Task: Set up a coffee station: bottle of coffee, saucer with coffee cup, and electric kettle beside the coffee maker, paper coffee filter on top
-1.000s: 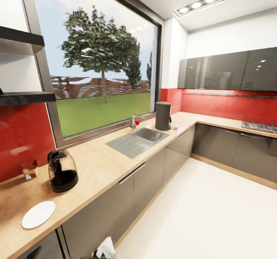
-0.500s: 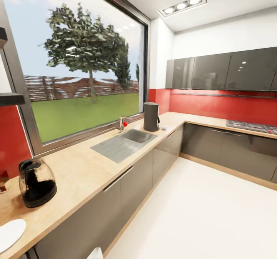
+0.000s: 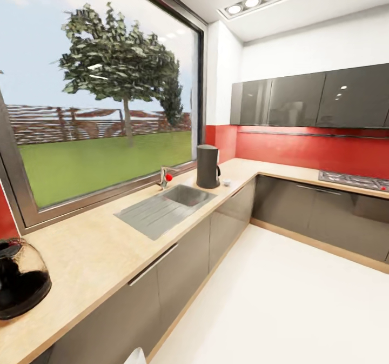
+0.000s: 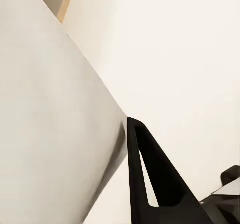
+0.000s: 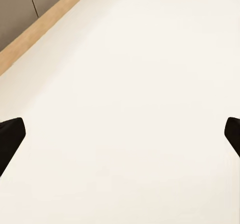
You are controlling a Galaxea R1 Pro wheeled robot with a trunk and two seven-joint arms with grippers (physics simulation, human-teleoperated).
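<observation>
Now electric kettle [image 3: 20,278] at near end of kitchen countertop [image 3: 102,245], coffee maker [image 3: 208,166] far past sink [image 3: 165,209]. Right gripper [image 5: 120,134] spread wide, empty, over floor [image 5: 140,84]; left gripper [image 4: 165,184] state unclear.

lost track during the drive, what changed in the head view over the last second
The camera swung right: the saucer and wall shelves slid out past the left edge, and the rounded clear glass kettle now sits cut off there. The tall dark grey coffee maker, steel sink and beige wood-look countertop kept their places.
</observation>
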